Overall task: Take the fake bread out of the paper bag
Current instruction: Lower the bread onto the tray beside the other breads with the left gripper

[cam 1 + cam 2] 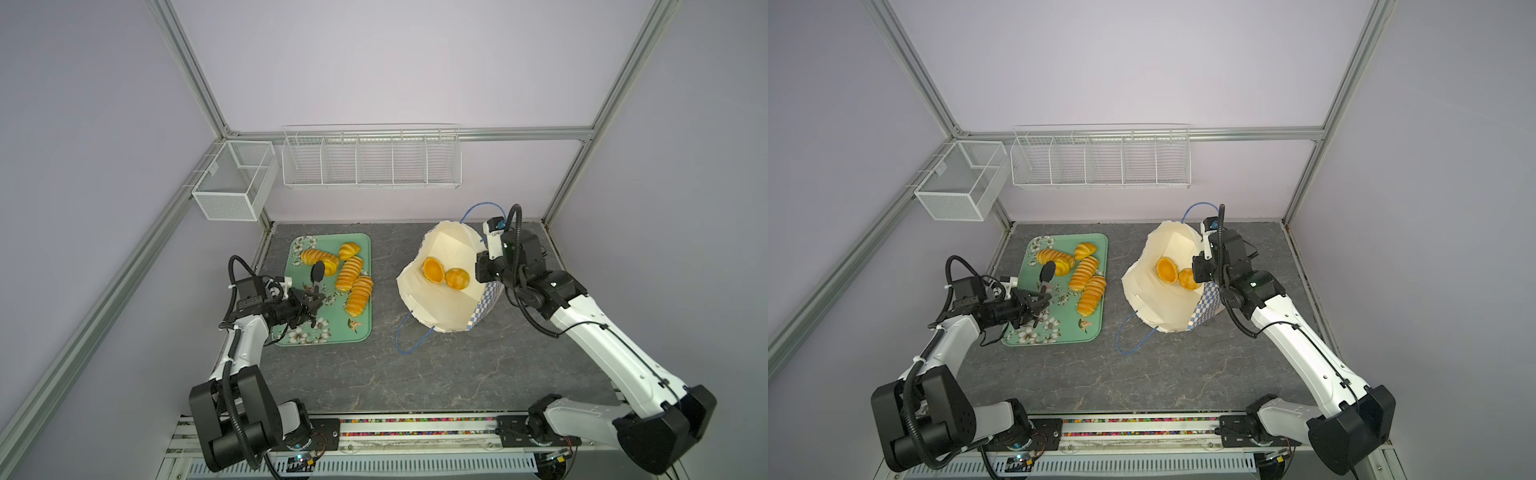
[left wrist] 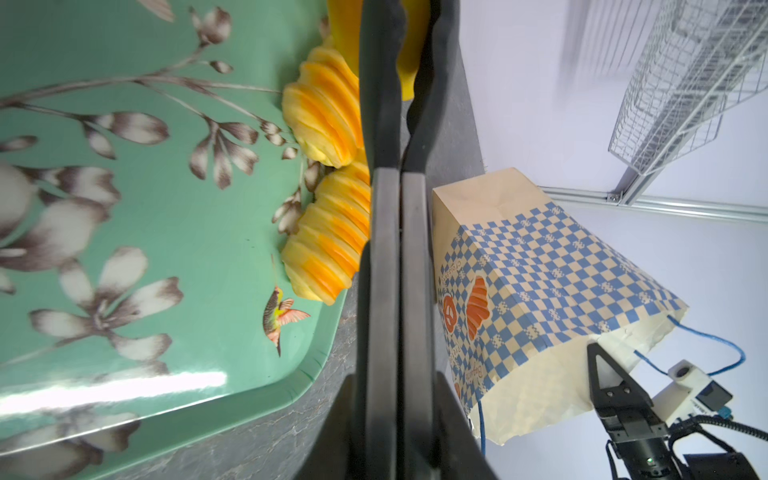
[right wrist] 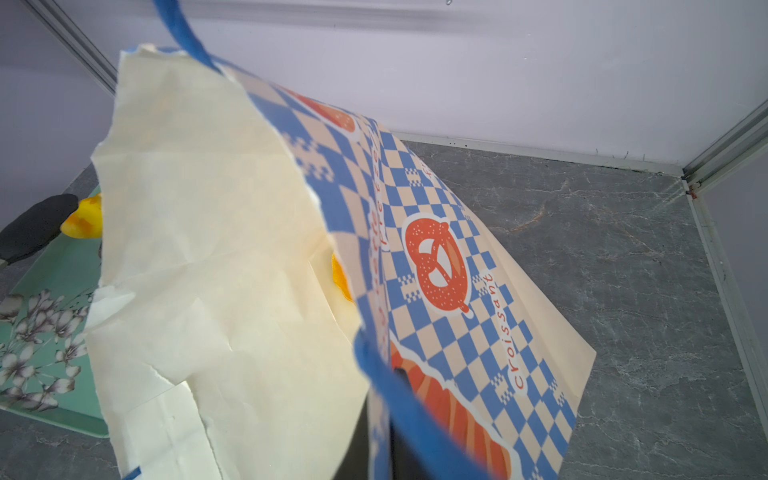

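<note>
The dark grey marble-patterned worktop [image 1: 374, 374] spreads right across the cell. On its left half sits a mint-green rectangular tray [image 1: 338, 328], printed with pale blossoms and a small hummingbird [image 2: 282, 316] near one corner. Up on the back wall hangs a long white wire rack [image 1: 372, 160] split into five bays. Beside it, a white mesh box basket [image 1: 232, 187] hangs by the silver aluminium frame [image 1: 195, 79].

Walls [image 1: 395, 62]: plain pale lilac under soft, even light. Aluminium frame [image 1: 198, 79]: posts in the back corners, rail along the back wall. White wire rack [image 1: 372, 166], five bays, hangs on the back wall. White mesh basket [image 1: 232, 195] on the left wall, near it. Counter [image 1: 415, 365]: dark grey, pale marble veining.
</note>
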Available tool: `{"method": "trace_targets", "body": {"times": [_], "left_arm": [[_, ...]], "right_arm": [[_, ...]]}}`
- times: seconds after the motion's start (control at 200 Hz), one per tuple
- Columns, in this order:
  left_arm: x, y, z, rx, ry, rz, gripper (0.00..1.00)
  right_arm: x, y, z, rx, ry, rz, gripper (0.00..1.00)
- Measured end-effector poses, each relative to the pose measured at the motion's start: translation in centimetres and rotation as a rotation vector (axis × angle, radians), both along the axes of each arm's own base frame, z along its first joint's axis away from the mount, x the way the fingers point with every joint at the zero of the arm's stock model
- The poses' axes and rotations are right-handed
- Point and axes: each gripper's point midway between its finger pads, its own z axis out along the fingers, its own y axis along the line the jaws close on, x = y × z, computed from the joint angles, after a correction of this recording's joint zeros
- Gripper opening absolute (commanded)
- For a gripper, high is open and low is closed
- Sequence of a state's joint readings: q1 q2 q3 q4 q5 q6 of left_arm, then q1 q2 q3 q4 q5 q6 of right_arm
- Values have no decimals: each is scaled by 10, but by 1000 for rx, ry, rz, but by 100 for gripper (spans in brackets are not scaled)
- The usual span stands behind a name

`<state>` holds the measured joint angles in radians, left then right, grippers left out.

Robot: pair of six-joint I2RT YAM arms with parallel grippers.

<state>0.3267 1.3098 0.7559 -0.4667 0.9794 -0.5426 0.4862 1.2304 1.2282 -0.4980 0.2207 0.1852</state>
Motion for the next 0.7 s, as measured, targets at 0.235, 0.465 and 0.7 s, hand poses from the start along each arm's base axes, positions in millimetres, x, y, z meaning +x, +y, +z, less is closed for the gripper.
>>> {"method": "trace_targets", "body": {"times": [0.235, 0.465, 0.7], "left_arm": [[-5, 23, -19, -15, 41, 74, 0], [-29, 26, -30, 20, 89, 127, 0], [-30, 41, -39, 109, 177, 183, 15]], "right_arm": [[-1, 0, 0, 0, 0, 5, 7], [-3, 0, 0, -13, 0, 17, 7], [-5, 1, -1, -13, 6, 35, 7]]}}
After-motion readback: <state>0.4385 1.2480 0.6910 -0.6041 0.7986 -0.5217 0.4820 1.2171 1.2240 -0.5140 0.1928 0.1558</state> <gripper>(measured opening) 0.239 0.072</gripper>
